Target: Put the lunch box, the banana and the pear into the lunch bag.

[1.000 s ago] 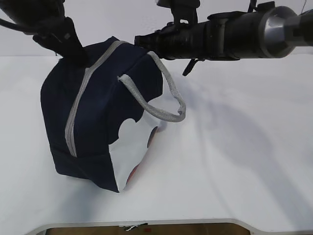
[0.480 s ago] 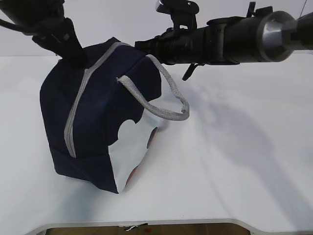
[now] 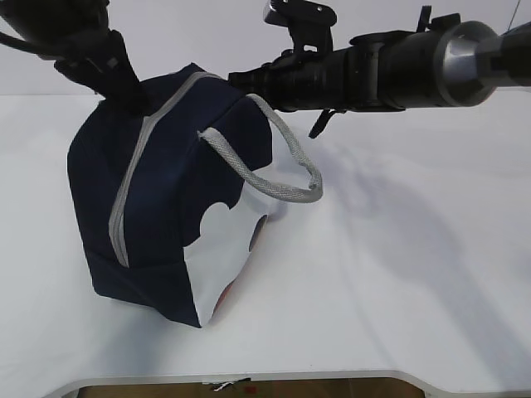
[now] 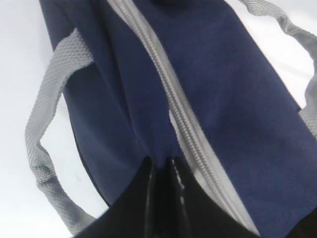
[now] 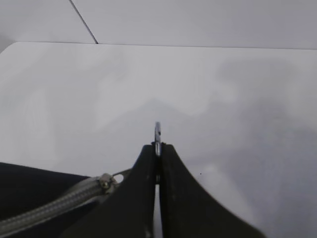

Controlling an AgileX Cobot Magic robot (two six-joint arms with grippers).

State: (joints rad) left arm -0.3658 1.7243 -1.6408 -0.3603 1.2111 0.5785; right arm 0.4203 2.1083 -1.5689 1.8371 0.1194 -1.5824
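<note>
Nearest the camera, bare white tabletop (image 3: 398,298), nothing loose on it. Standing just behind, left of centre, the lunch bag (image 3: 166,207): navy, boxy, tilted, white side patch (image 3: 220,265) turned forward, grey handle (image 3: 282,178) drooping to the right. Grey zipper (image 3: 137,174) running over the top and down the near face, teeth meshed along every stretch visible, so probably the closing step at or near its end. No lunch box, banana or pear anywhere in view; presumably inside, though unconfirmed.

Higher and farther back, the left gripper (image 4: 161,166): fingers pressed together on a fold of navy fabric right beside the zipper, anchoring the bag. Across the top, the right gripper (image 5: 157,148): fingers pinching the metal ring pull (image 5: 157,133), slider (image 5: 105,182) just beside the tips, bare tabletop beyond.

For doing this well: keep the left pinch firm and the fabric taut, so the bag neither lifts nor slides. Draw the ring straight along the zipper line, never sideways or upward, to avoid jamming the slider. Pull steadily, no jerks; ease off at the stop. Watch for loose fabric near the teeth. Release the ring first, then the fold.
</note>
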